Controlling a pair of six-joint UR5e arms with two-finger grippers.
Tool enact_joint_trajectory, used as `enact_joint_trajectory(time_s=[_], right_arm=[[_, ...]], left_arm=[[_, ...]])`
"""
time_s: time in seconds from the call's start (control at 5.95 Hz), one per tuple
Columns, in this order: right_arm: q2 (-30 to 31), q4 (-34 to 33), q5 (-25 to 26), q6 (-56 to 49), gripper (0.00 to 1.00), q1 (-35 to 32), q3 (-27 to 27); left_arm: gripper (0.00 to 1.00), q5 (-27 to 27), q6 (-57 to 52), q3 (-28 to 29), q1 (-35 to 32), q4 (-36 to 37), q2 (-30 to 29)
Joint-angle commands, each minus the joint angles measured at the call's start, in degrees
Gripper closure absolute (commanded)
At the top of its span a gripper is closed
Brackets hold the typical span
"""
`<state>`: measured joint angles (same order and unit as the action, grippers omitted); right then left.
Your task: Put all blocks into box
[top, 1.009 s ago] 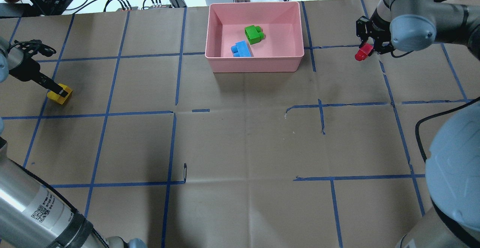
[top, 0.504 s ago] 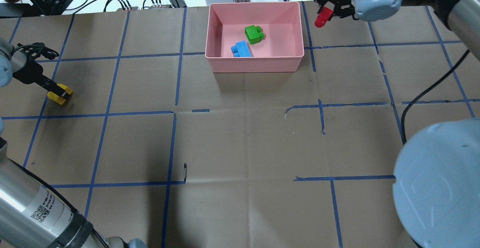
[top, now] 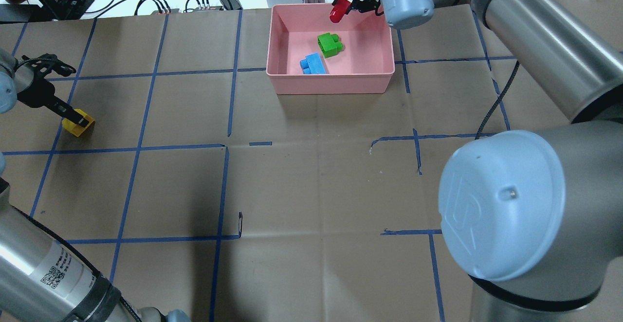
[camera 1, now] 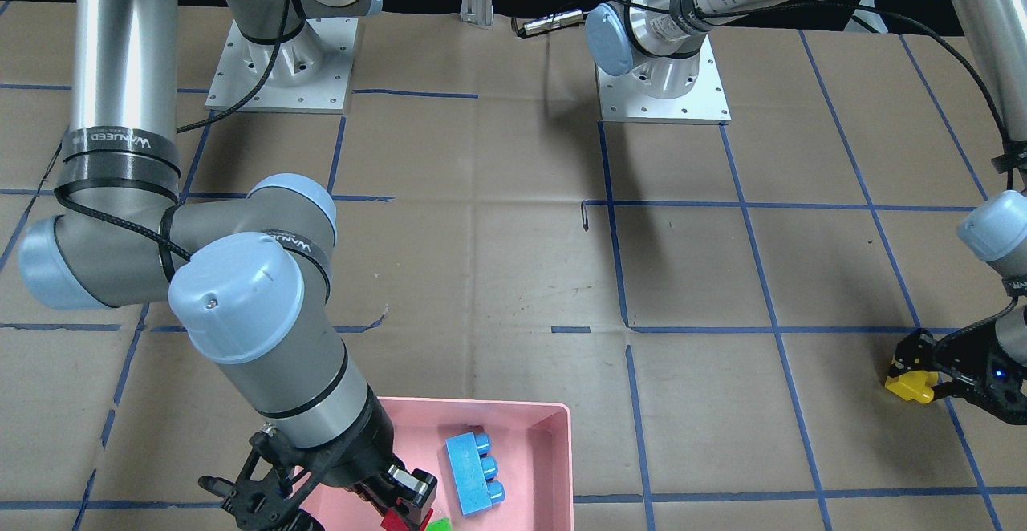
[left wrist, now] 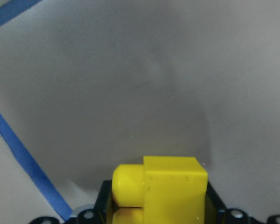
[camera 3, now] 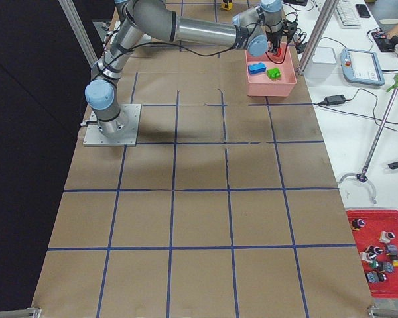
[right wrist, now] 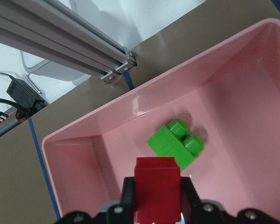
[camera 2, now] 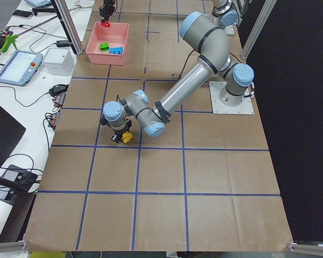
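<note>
Nearest me, my left claw [top: 78,119] is clamped across the yellow brick [left wrist: 161,186], which sits on the desk [top: 311,181] well apart from the box [top: 331,83]. Inside the box lie the blue brick [top: 312,63] and the green brick [top: 330,44]. Over its far wall my right claw [top: 340,9] pinches the red brick [right wrist: 157,184]. They look light, rigid and slick — I'd grip flat side walls, not studs.

Silver-grey arms [camera 1: 120,50] w/ pale-blue joint caps [camera 1: 233,294], blk cables [camera 1: 112,218], QR sticker [top: 54,277].
</note>
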<state>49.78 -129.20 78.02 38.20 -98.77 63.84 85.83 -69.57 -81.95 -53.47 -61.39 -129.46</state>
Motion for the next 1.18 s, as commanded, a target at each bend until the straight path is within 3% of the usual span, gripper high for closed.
enact_joint_trajectory(time_s=[0.0, 0.17, 0.34, 0.67, 0.84, 1.01], right_arm=[[-0.9, 0.2, 0.6, -0.4, 0.0, -0.4, -0.9], [-1.1, 0.3, 0.6, -0.5, 0.0, -0.4, -0.9], [0.7, 3.8, 0.7, -1.1, 0.0, 0.2, -0.4], [8.4, 28.1, 1.8, -22.5, 0.0, 3.3, 0.2], [11.5, 38.7, 1.8, -31.1, 0.0, 4.2, 0.7], [15.5, 47.0, 2.2, -32.0, 0.0, 4.3, 4.3]], left_arm=[[0.79, 0.3, 0.6, 1.7, -0.2, 0.4, 1.0], [0.83, 0.6, 2.8, 3.6, -1.2, -0.9, 3.4], [0.83, 0.7, 6.7, 7.0, -3.6, -7.9, 7.3], [0.83, 2.2, 24.3, 18.5, -10.8, -24.5, 9.8], [0.83, 2.1, 34.3, 23.4, -15.0, -28.8, 8.4], [0.83, 2.0, 45.1, 24.3, -20.0, -29.1, 7.9]])
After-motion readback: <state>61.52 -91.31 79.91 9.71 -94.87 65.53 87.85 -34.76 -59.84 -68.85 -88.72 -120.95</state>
